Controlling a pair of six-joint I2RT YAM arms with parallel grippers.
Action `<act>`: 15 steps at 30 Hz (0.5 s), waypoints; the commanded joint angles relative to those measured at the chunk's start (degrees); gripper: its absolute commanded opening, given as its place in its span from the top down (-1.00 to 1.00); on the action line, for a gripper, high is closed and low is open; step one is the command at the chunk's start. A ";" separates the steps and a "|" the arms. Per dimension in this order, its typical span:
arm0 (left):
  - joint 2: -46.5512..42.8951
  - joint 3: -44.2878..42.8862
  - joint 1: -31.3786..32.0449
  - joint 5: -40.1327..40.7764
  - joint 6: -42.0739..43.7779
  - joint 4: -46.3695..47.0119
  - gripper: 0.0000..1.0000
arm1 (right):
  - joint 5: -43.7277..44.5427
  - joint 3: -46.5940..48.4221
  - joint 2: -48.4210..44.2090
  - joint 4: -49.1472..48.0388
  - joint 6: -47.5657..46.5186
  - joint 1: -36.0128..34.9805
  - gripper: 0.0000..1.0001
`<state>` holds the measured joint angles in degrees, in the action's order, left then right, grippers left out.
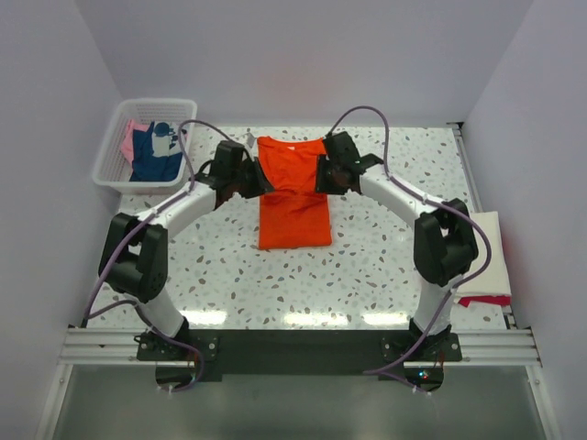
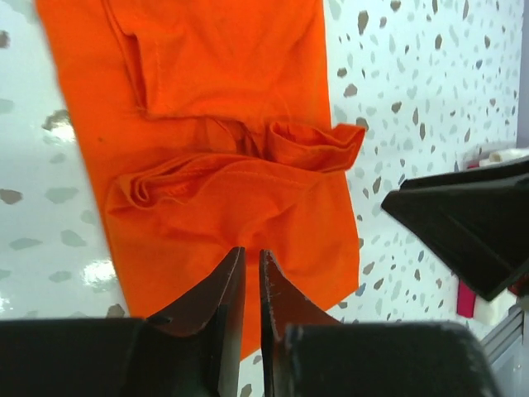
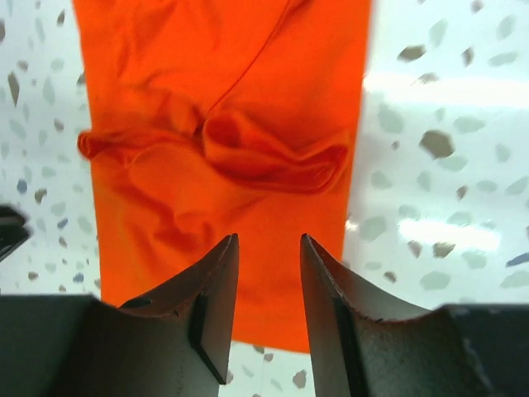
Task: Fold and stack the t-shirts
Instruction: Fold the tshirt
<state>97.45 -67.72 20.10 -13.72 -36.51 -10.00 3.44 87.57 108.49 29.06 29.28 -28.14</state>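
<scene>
1. orange t-shirt [image 1: 293, 206]: lies on the table [image 1: 229, 275], sleeves folded in, cloth bunched across its middle.
2. left gripper [image 2: 252, 252]: jaws narrow, empty. right gripper [image 3: 269, 240]: jaws wider, empty.
3. risk: folding over that bunching may leave a crooked, lumpy fold.

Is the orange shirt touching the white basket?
Apart. The top view shows the orange t-shirt lying flat mid-table, with a stretch of speckled table showing between it and the white basket in the far left corner.

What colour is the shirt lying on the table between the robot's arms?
The shirt is bright orange, clearest in the top view.
</scene>
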 commanded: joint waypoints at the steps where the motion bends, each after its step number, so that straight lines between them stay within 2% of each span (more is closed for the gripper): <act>1: 0.80 0.93 1.26 1.85 0.39 -0.81 0.68 | 4.46 -4.42 -2.84 -1.19 -0.98 -4.37 0.23; 6: 4.67 -1.79 1.26 2.11 1.70 -2.74 0.67 | 4.03 -4.08 0.39 -1.55 -1.68 -4.91 0.24; 15: 14.33 -9.96 1.26 2.64 3.29 -6.35 0.78 | 2.80 7.07 10.16 2.14 -4.05 -4.99 0.27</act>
<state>110.13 -73.10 21.71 -11.90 -35.29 -15.88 5.45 89.56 117.10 30.02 26.98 -33.06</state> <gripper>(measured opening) 0.113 0.367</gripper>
